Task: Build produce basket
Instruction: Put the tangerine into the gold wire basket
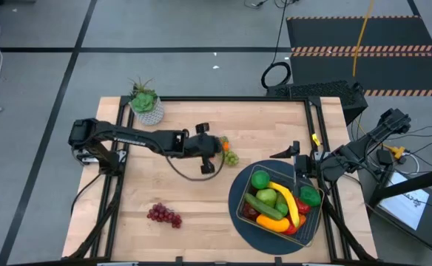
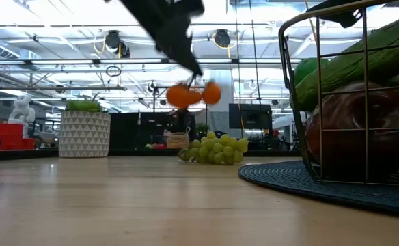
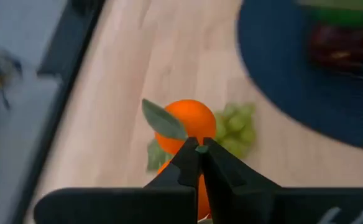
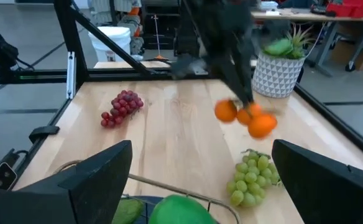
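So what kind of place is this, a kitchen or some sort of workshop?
Probably a robotics lab or workshop, not a kitchen. The wooden table stands on a taped concrete floor, the left gripper lifts toy oranges, and the low view shows industrial ceiling lights and benches.

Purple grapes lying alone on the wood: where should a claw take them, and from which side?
Probably from straight above, across the narrow width of the purple grapes. The bunch lies flat and elongated on the table with free wood around it.
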`<state>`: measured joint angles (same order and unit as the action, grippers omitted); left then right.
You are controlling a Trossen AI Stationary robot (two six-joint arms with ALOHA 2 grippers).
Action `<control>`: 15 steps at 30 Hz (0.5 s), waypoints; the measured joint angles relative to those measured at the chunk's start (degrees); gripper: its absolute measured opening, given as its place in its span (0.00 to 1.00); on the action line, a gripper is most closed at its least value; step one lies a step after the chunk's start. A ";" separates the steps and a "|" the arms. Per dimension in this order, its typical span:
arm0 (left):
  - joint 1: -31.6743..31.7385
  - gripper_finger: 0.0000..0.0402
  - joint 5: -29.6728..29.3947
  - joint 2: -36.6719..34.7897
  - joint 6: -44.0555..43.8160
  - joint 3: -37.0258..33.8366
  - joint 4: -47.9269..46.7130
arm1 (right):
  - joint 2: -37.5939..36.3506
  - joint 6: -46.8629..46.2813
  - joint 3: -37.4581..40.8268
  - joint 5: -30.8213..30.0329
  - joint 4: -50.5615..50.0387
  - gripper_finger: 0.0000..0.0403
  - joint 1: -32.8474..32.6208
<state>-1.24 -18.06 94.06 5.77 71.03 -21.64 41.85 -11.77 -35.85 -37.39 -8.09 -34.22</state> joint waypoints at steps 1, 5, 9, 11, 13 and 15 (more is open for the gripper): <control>-1.24 0.02 -0.95 0.00 2.28 1.64 -0.90 | 0.00 -0.59 0.30 -0.02 0.16 0.94 0.00; -6.07 0.01 -3.53 -0.02 12.06 6.84 -3.48 | 0.02 -2.76 1.63 -0.02 0.17 0.94 0.00; -10.47 0.01 -5.86 -0.02 19.68 10.35 -3.71 | 0.02 -3.96 2.48 -0.02 0.20 0.94 0.00; -12.47 0.01 -6.73 -0.02 25.81 11.44 -3.72 | 0.02 -4.06 2.50 -0.02 0.19 0.94 0.00; -14.20 0.01 -7.78 -0.02 32.06 12.00 -3.85 | 0.02 -4.06 2.51 -0.02 0.25 0.94 0.00; -15.49 0.02 -8.88 -0.02 38.28 12.10 -3.36 | 0.02 -4.06 2.51 -0.02 0.34 0.94 0.00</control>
<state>-16.73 -26.94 94.04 44.06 83.13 -24.99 41.87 -15.84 -33.34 -37.41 -7.75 -34.22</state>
